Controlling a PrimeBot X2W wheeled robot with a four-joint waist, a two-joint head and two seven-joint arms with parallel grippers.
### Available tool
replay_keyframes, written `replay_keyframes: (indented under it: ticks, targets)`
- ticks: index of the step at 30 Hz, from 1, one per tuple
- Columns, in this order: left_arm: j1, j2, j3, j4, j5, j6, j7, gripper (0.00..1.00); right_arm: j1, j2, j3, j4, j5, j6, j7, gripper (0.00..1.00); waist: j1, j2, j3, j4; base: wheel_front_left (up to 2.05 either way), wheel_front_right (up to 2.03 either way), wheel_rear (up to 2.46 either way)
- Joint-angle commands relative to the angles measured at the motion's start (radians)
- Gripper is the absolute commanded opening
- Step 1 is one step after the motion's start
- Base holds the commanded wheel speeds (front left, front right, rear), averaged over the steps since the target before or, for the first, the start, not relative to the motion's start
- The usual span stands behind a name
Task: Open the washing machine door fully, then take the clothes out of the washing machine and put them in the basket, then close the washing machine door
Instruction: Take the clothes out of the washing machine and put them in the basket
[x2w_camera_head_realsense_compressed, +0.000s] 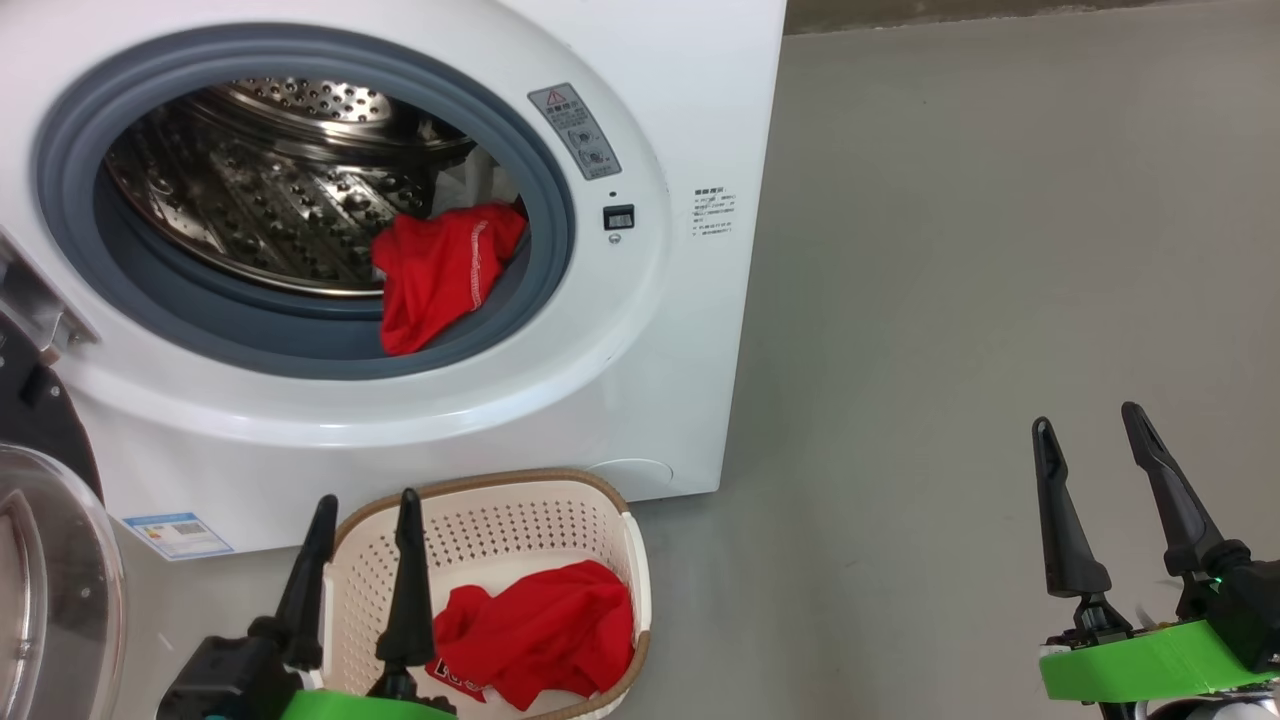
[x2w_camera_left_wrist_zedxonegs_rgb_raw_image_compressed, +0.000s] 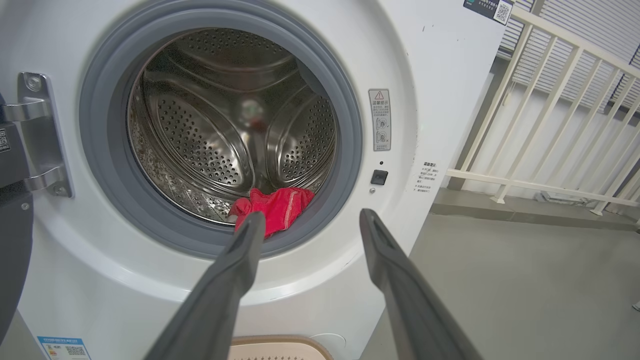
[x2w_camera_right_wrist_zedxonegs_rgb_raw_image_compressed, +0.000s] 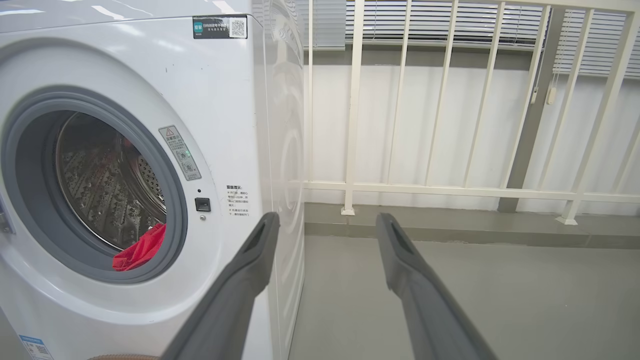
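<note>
One red garment lies at the lower right of the washing machine mouth. It spills from the drum over the grey seal, its long way running down and out toward the machine's front (white stitching shows along one edge). A second red garment lies in the basket, which stands on the floor right against the machine's front, below the mouth. The door hangs swung open at the machine's left side.

The left gripper is in front of the machine, just above the basket, fingers spread wide and holding nothing. Seen along its own fingers, the garment sits ahead and a touch left of the gap, so the reach would be up and forward into the mouth. The right gripper, also wide and empty, hangs well off the machine's right side, pointing past its corner. The left arm looks the nearer. Whether more cloth hides deeper in the drum is hard to say, though the back seems bare.
</note>
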Motion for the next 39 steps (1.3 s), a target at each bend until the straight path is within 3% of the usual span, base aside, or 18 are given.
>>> replay_keyframes:
  ticks: [1,21,39]
  targets:
    - [-0.009,0.010,0.029,-0.025,0.005,0.006,-0.005,1.00,-0.005,-0.013,0.023,-0.027,-0.005,0.005,-0.006,1.00,0.0000,-0.0001,-0.001,0.000,0.00,0.00,0.00]
    - [-0.039,0.010,0.021,-0.030,-0.025,0.014,-0.005,1.00,-0.019,-0.013,0.022,-0.032,0.002,0.005,-0.006,1.00,0.0000,-0.0001,0.053,0.002,0.00,0.00,0.00]
    - [-0.253,0.021,0.045,0.072,-0.087,-0.001,-0.005,1.00,-0.086,-0.013,0.038,-0.043,-0.004,0.005,-0.006,1.00,0.0000,-0.0001,0.200,-0.008,0.00,0.00,0.00]
